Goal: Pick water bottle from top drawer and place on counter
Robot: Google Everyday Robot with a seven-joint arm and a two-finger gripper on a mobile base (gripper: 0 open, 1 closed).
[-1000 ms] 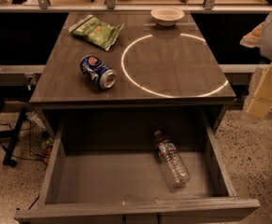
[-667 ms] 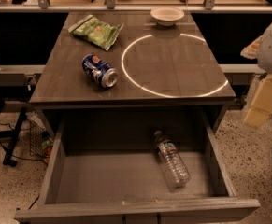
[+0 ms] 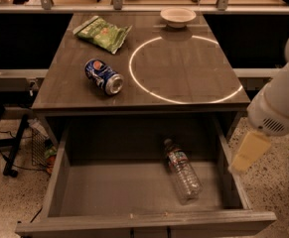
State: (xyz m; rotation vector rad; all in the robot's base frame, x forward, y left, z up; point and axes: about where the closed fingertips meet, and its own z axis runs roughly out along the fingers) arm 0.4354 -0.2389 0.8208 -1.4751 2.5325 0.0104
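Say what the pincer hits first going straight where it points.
Likely the top drawer's right wall: the pincer hangs at right, angled down-left above that rim. Depth is unclear; the water bottle lies further left, on the drawer floor.

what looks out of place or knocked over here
The soda can lies tipped on its side on the counter, and the water bottle lies flat in the open drawer. The tool hangs right of the drawer.
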